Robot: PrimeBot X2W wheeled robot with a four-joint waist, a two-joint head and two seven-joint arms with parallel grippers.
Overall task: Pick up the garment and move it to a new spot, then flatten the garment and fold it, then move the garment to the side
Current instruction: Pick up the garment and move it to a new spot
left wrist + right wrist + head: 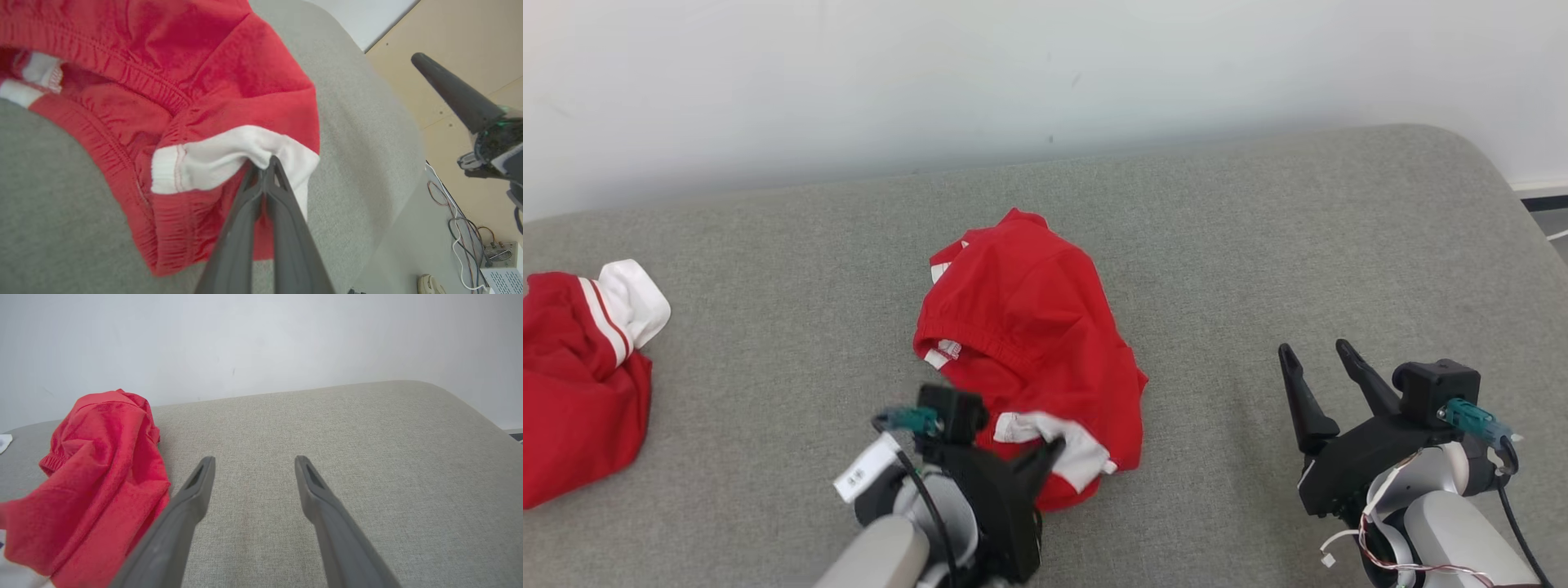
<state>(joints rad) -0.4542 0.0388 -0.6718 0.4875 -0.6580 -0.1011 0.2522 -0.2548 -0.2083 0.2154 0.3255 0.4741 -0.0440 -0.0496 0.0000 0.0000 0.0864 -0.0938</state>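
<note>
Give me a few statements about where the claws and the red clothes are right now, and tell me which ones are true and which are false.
1. The left claw is shut on the white cuff of the middle red garment. True.
2. The right claw grips that garment too. False: it is open, over the bare grey cushion, apart from the garment.
3. A second red and white garment lies at the robot's far left. True.
4. The middle red garment is folded flat. False: it lies crumpled in a heap.
</note>
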